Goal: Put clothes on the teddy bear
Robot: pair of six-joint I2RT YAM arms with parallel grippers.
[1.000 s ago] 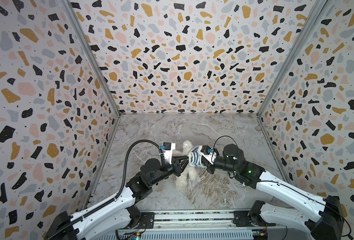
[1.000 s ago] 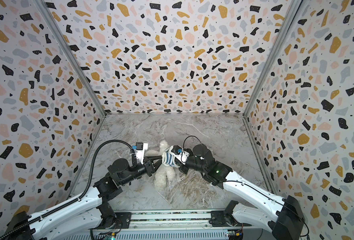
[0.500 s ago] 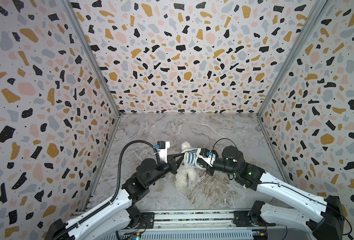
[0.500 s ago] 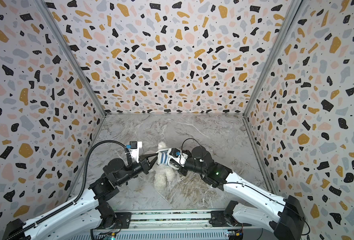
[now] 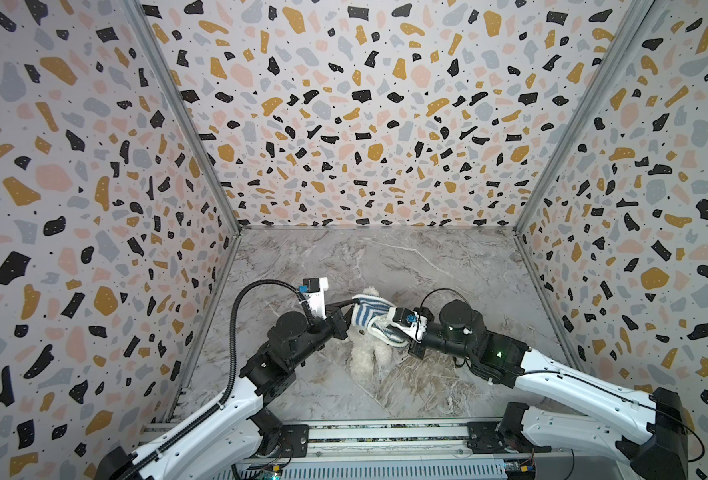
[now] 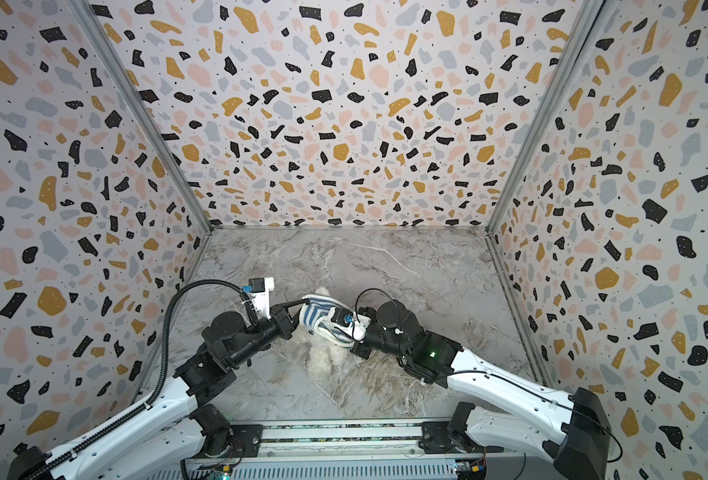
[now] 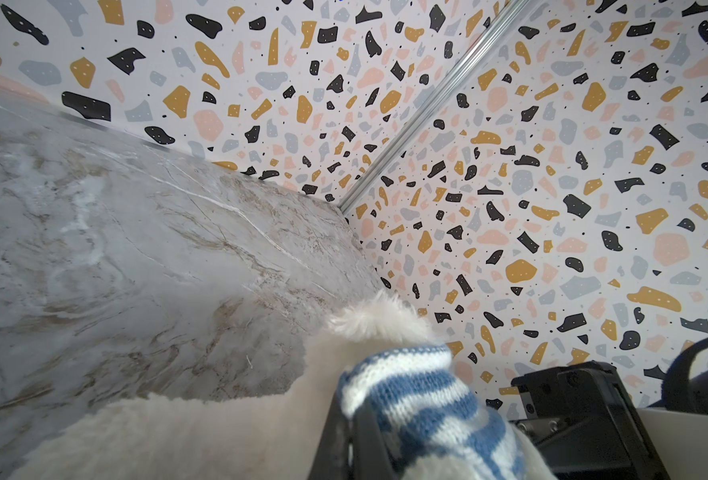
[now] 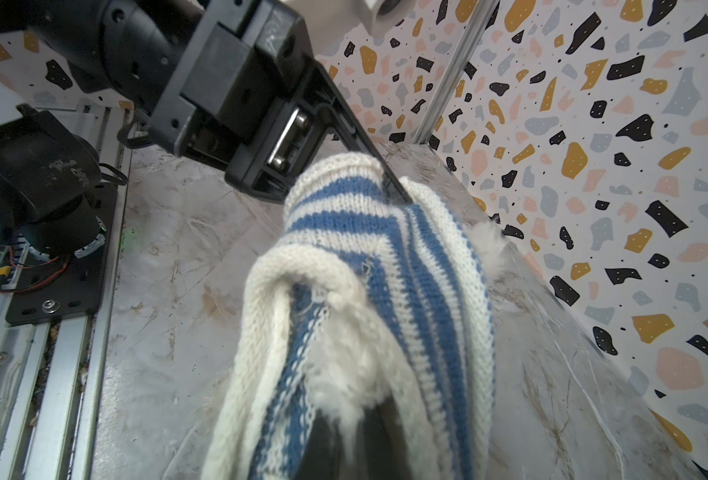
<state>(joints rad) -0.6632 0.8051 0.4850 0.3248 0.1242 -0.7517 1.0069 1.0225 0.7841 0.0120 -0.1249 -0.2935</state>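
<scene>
Right wrist view: just snapped shut with left gripper (image 8: 393,188) on blue-and-white striped knitted shirt (image 8: 385,266); pinched tight opposite by right gripper (image 8: 344,440). Stretched between both, over fluffy white plush teddy bear (image 5: 364,358) beneath them. Two-handed pull-down looks possible now.

Left arm (image 5: 236,399) and right arm (image 5: 551,374) are stretched low with elbows bent, so the grippers are set nearly nose to nose. The left gripper (image 5: 353,303) is clamped tight on the striped shirt (image 5: 366,311), its thin fingers (image 8: 385,174) pinched onto the hem. The right gripper (image 5: 387,332) is closed too, knit bunched over its fingers (image 8: 331,444), just ahead of the left tips.
</scene>
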